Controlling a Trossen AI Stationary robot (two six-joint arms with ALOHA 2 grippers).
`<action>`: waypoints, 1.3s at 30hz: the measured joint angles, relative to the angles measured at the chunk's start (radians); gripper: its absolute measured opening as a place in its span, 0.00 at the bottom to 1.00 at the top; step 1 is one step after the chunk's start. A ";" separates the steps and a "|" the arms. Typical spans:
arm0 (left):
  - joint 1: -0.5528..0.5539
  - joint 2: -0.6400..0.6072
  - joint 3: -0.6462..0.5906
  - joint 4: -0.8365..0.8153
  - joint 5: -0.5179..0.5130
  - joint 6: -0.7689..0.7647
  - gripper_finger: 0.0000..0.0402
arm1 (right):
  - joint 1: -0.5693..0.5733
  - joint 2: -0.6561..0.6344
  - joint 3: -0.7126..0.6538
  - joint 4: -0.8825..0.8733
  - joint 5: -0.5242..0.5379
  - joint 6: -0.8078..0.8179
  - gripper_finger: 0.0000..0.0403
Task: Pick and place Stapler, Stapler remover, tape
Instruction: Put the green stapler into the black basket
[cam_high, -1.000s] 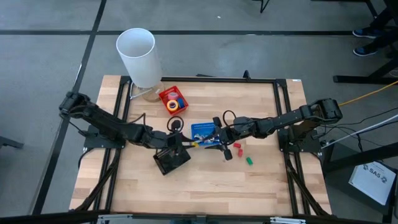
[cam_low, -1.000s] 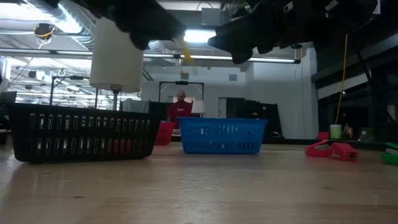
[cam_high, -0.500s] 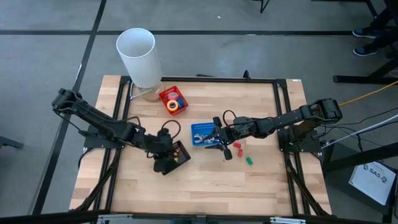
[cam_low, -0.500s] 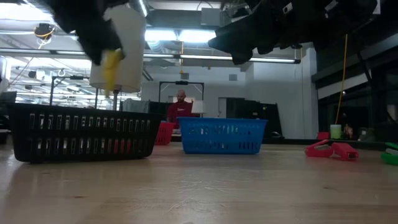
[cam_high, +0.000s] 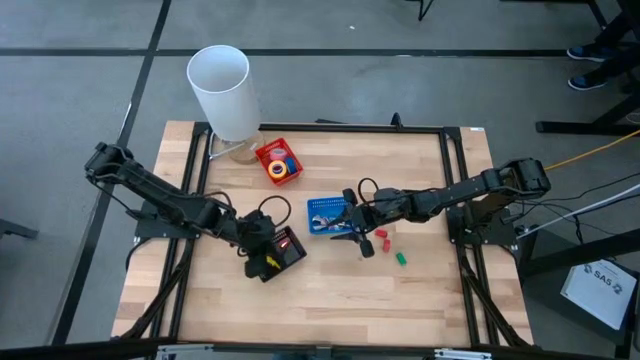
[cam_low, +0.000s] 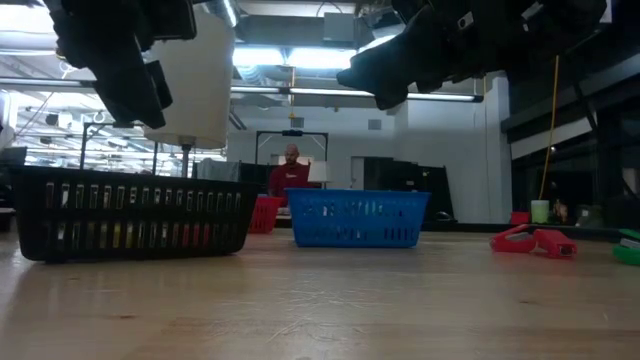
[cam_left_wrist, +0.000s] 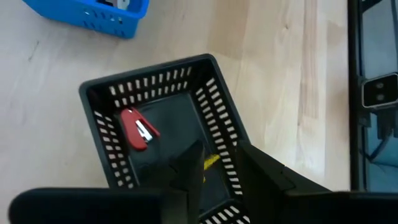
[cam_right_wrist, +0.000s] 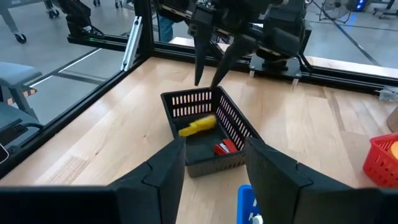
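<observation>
A: High view first. We see the black basket (cam_high: 274, 253) at about seven o'clock from the table's (cam_high: 330, 300) centre, with a red stapler (cam_high: 284, 243) and a yellow stapler (cam_high: 271, 263) inside it. The blue basket (cam_high: 326, 212) sits near the middle. The red basket (cam_high: 278, 160) with the tape (cam_high: 282, 170) rolls lies at eleven o'clock, and the white cylinder (cam_high: 224, 91) stands beyond it at the table's far edge.

B: We also see loose pieces at three o'clock of the blue basket: two red stapler removers (cam_high: 381, 239) and a small green block (cam_high: 401, 258), all on the bare wood.

A: What stands in the way? In the low view the black basket's (cam_low: 135, 212) slotted wall screens its contents, so we only make out colour through the slots. The left arm hangs dark above it.

B: The left gripper (cam_right_wrist: 214, 56) is over the black basket's rim. From the right wrist view we see its fingers (cam_right_wrist: 200, 53) spread a little, nothing between them; the yellow stapler (cam_right_wrist: 198, 126) lies in the basket (cam_right_wrist: 211, 134) below, apart from the tips.

A: And the right gripper (cam_high: 345, 224) hovers at the blue basket's three o'clock edge. Its fingers (cam_right_wrist: 270, 171) stand moderately apart, and we see nothing held between them.

B: In the left wrist view the red stapler (cam_left_wrist: 137, 129) rests on the basket floor (cam_left_wrist: 168, 118), the yellow one (cam_left_wrist: 210, 161) partly hidden behind a finger (cam_left_wrist: 186, 177).
</observation>
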 joint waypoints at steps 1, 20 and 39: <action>0.001 0.000 0.000 0.000 -0.004 0.001 0.23 | 0.000 0.000 0.000 0.000 0.000 -0.002 0.41; 0.001 0.000 0.000 0.154 -0.018 0.073 0.42 | 0.000 0.000 0.000 -0.008 -0.045 0.151 0.41; 0.000 0.011 0.000 0.436 -0.095 0.341 0.43 | 0.135 -0.022 0.338 -1.178 -0.018 0.291 0.41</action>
